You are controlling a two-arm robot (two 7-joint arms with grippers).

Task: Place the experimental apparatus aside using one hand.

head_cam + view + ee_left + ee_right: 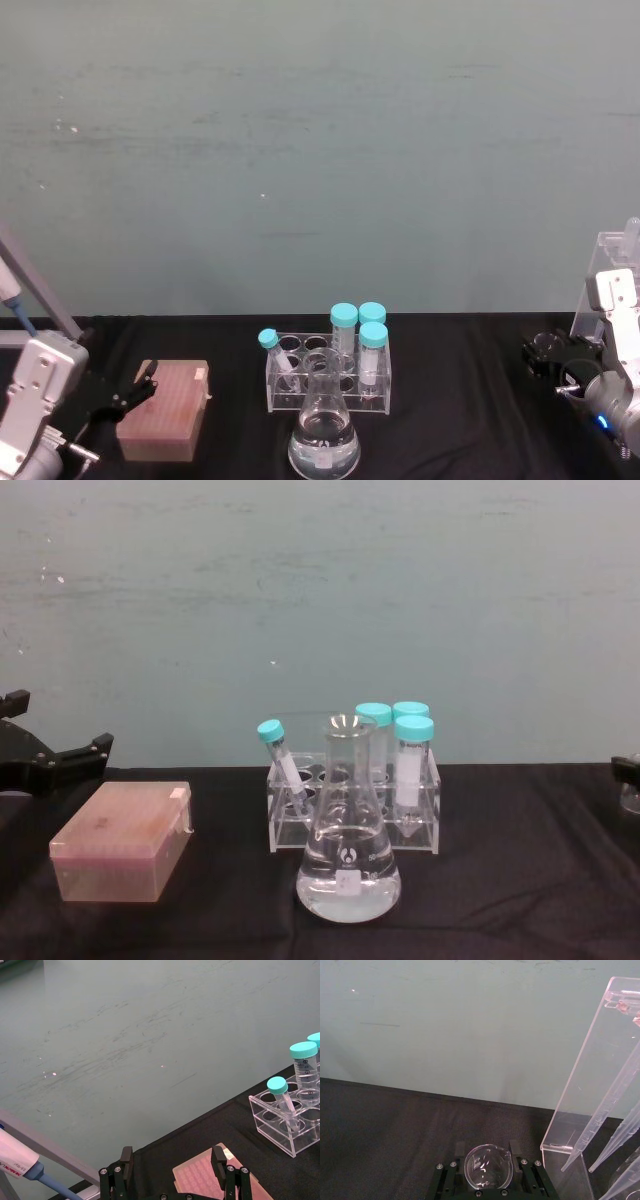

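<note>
Table (470,400): covered in black cloth; all the labware stands on it.
Tall acrylic rack (600,1060): at the table's far right edge, with long tubes slanting down inside it.
Pink box (120,850): on the left side, well apart from the glassware.
Tube rack (378,395): at centre, holding teal-capped tubes.
Conical flask (347,865): just in front of the tube rack, upright, with clear liquid in it.
Beaker (487,1166): at the right, just beside the tall rack's foot. I cannot tell whether its base is on the table.
Right gripper (487,1147): fingers clamped on the beaker from both sides.
Left gripper (171,1152): parked over the pink box, fingers spread and holding nothing.
Step, as judged: setting the beaker aside. Keep it level and lower it clear of the rack's foot and the tube tips. Let go only once it is seated.
</note>
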